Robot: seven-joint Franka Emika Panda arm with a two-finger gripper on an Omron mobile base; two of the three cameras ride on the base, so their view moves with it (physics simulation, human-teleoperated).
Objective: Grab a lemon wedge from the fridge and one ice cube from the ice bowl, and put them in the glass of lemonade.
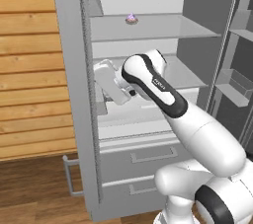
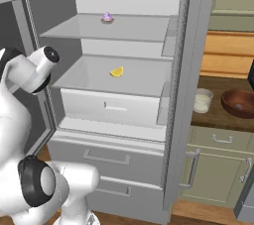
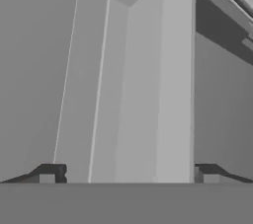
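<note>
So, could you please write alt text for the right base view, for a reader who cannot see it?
An open grey fridge holds a small yellow lemon wedge on its middle shelf and a pink cupcake on the shelf above. To the right, a glass of lemonade and a reddish-brown ice bowl stand on a dark counter. The white robot arm rises at left.

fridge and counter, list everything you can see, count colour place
fridge: 1, grey, doors open, drawers below
cupcake: 1, pink-frosted, upper shelf
lemon wedge: 1, yellow, middle shelf
glass of lemonade: 1, clear with pale liquid, counter right of fridge
ice bowl: 1, reddish-brown, counter beside the glass
cabinets: beige-green, under the counter
arm: 1, white, in front of the fridge
pincer: 1, dark tips, open, holding nothing
</note>
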